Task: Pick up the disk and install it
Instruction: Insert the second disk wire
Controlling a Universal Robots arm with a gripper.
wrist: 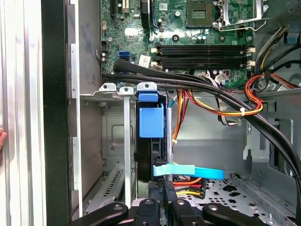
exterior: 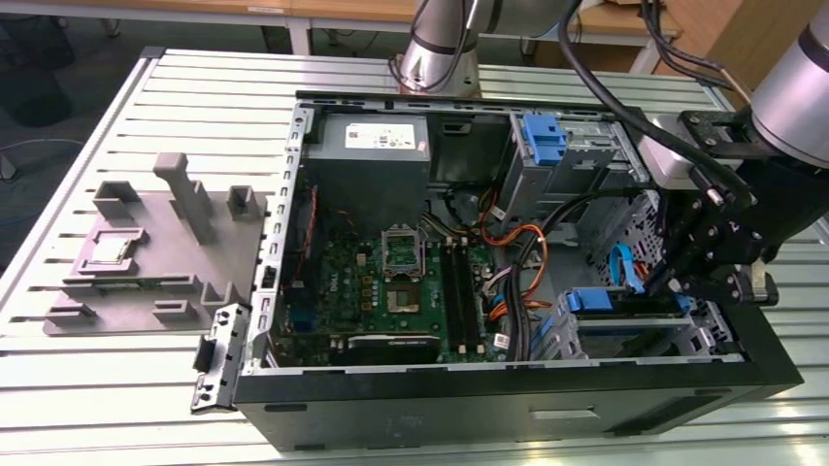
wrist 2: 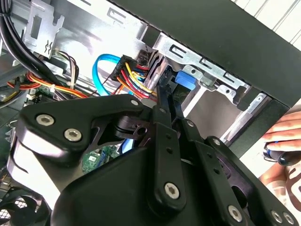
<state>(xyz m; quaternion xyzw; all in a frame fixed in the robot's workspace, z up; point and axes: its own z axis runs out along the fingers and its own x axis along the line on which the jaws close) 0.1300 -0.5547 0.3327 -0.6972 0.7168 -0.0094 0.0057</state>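
Note:
The disk (wrist: pixel 151 121) stands on edge inside the drive cage (wrist: pixel 115 141) at the case's front corner, its blue carrier tab facing the motherboard. In the exterior view the disk (exterior: pixel 607 300) lies in the cage at the case's lower right. My gripper (wrist: pixel 168 188) sits at the disk's cable end, fingers closed together, tips beside its silver edge. In the second wrist view the gripper (wrist 2: pixel 162 89) reaches the blue carrier (wrist 2: pixel 184 80). In the exterior view the gripper (exterior: pixel 663 282) hangs just right of the disk. Whether the tips pinch anything is hidden.
A blue flat cable (wrist: pixel 193 172) and orange-yellow power wires (wrist: pixel 186 183) cross just by my fingertips. Thick black cables (wrist: pixel 197 84) run past the cage. A person's hand (wrist 2: pixel 282 141) rests outside the case wall. A second blue bracket (exterior: pixel 545 136) and the grey power supply (exterior: pixel 369 141) sit at the far side.

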